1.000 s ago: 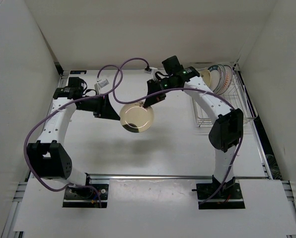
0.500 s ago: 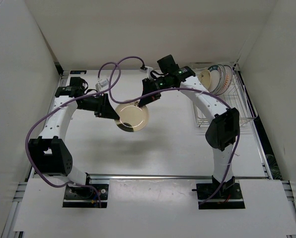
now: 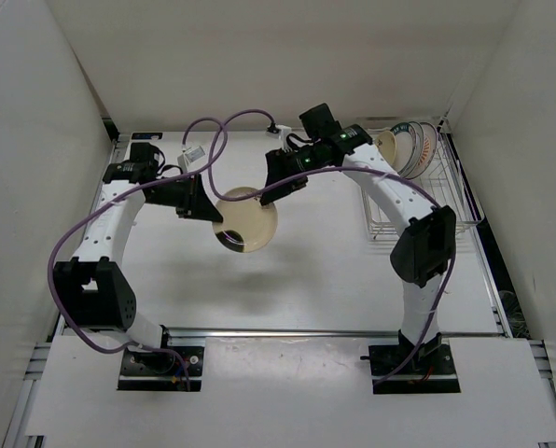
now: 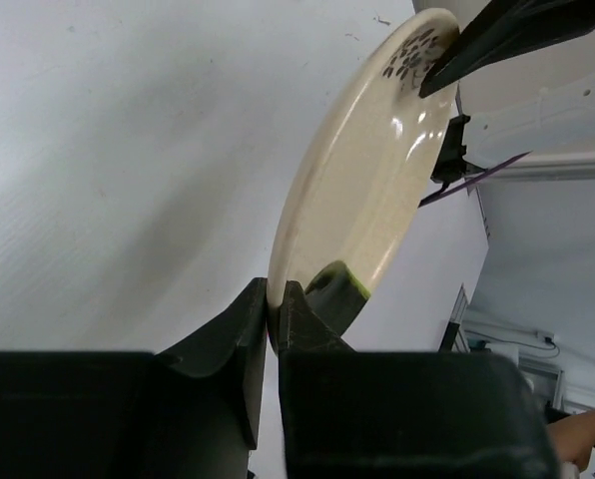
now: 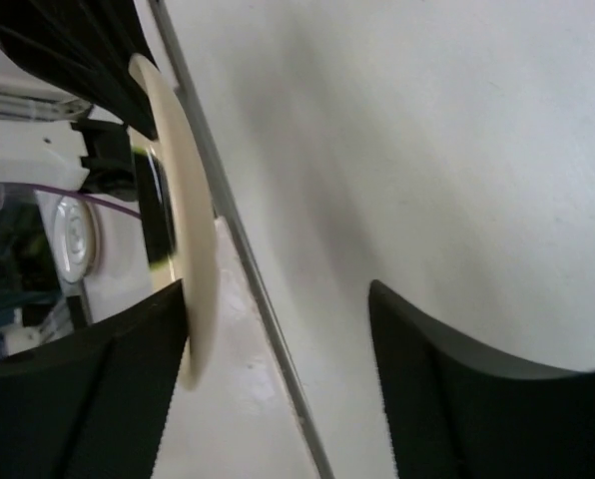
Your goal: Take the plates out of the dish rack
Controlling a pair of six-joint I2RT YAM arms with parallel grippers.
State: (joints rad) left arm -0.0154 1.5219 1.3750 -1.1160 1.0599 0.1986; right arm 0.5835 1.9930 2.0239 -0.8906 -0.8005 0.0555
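Observation:
A tan plate (image 3: pixel 244 220) hangs tilted above the middle of the table. My left gripper (image 3: pixel 213 213) is shut on its left rim. In the left wrist view the plate (image 4: pixel 367 190) rises on edge from the pinched fingers of the left gripper (image 4: pixel 273 299). My right gripper (image 3: pixel 271 191) stands open at the plate's upper right rim. In the right wrist view the plate (image 5: pixel 190 259) lies close beside one finger of the open right gripper (image 5: pixel 278 309), with a wide gap to the other finger. Several more plates (image 3: pixel 416 147) stand on edge in the dish rack (image 3: pixel 465 191) at the far right.
The dish rack fills the back right corner beside the right wall. A purple cable (image 3: pixel 217 149) loops over the back of the table between the arms. A metal rail (image 3: pixel 287 332) runs along the table's near edge. White walls enclose the left, back and right.
My left gripper closed on the tan plate's rim and my right gripper opened off it. The plate shifted slightly to the left and tilted.

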